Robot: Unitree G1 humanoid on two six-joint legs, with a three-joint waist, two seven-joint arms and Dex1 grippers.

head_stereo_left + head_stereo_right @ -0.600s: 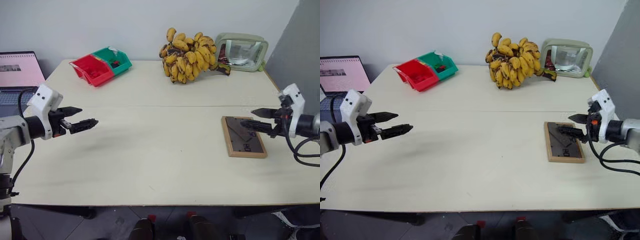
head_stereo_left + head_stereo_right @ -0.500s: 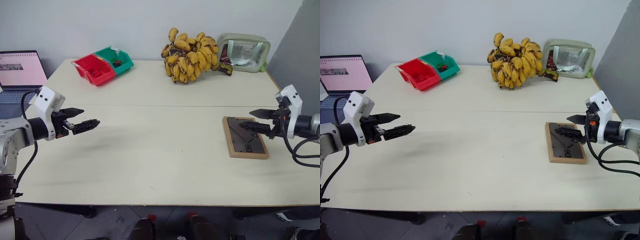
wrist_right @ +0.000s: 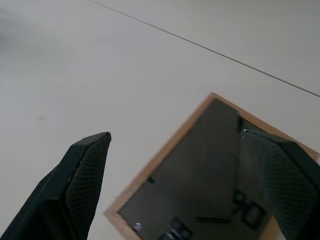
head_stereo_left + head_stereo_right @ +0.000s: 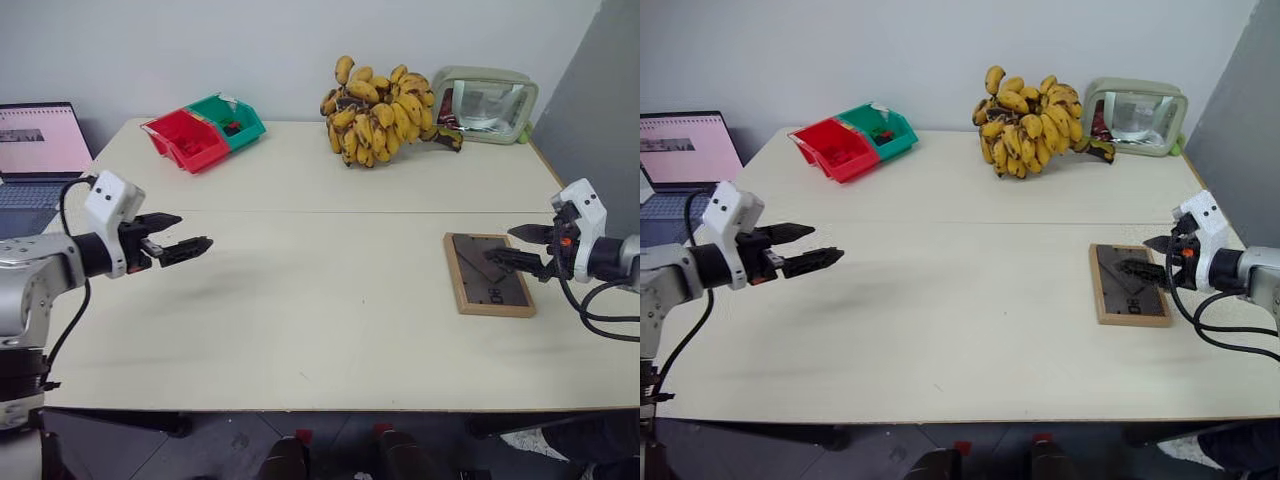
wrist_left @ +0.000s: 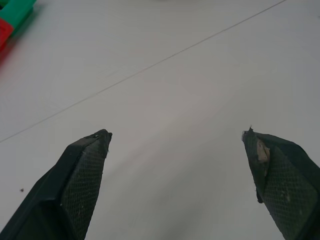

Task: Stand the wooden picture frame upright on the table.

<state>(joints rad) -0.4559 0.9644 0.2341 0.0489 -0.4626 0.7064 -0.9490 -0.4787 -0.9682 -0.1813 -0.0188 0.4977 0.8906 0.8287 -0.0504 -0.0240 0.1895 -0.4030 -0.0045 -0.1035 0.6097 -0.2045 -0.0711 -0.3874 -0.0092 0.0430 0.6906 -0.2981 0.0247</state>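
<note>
The wooden picture frame [image 4: 488, 274] lies flat on the table [image 4: 300, 290] at the right, its dark brown back facing up inside a light wood border; the right wrist view shows the frame [image 3: 200, 185] from close above. My right gripper [image 4: 519, 248] hovers over the frame's right side, open, with nothing between its fingers. Far to the left, my left gripper [image 4: 192, 232] hangs above bare tabletop, open and empty, pointing toward the table's middle.
A bunch of bananas [image 4: 378, 108] and a green-rimmed case [image 4: 484, 104] stand at the back right. Red and green bins [image 4: 202, 132] sit at the back left, with a laptop [image 4: 38, 150] beyond the left edge. A seam [image 4: 330, 212] crosses the tabletop.
My left gripper has shifted a little toward the table's middle. The right gripper has drawn slightly right, staying over the frame. The frame has not moved.
</note>
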